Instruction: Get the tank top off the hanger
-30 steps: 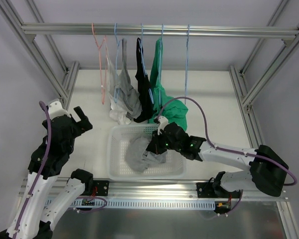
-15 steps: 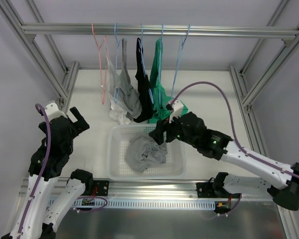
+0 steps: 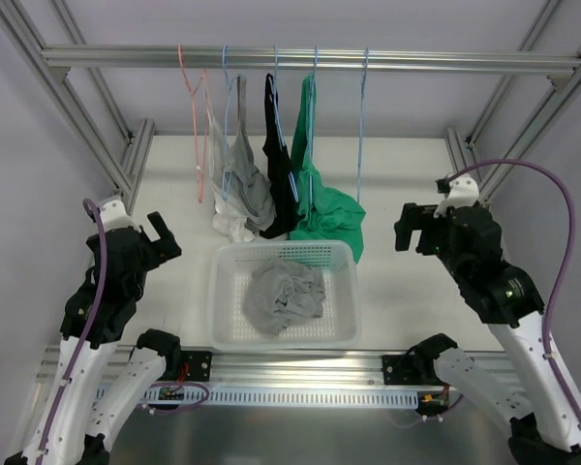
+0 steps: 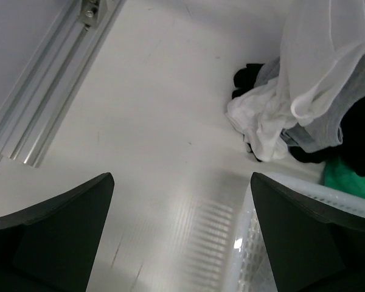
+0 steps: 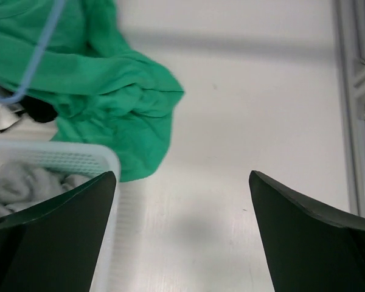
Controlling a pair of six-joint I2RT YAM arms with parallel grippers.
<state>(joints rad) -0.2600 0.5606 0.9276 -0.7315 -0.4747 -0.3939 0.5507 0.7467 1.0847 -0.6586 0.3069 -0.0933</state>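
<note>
We see the grey tank top [image 3: 285,297] crumpled in the white basket [image 3: 216,291] at the worktop's [image 3: 407,174] near edge, off the bare blue hanger [image 3: 362,145]. Our left fingers [image 4: 55,237] and right fingers [image 5: 48,237] stand apart and empty, well clear on either side.

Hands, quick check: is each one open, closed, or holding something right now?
Left hand: open, holding nothing.
Right hand: open, holding nothing.
</note>
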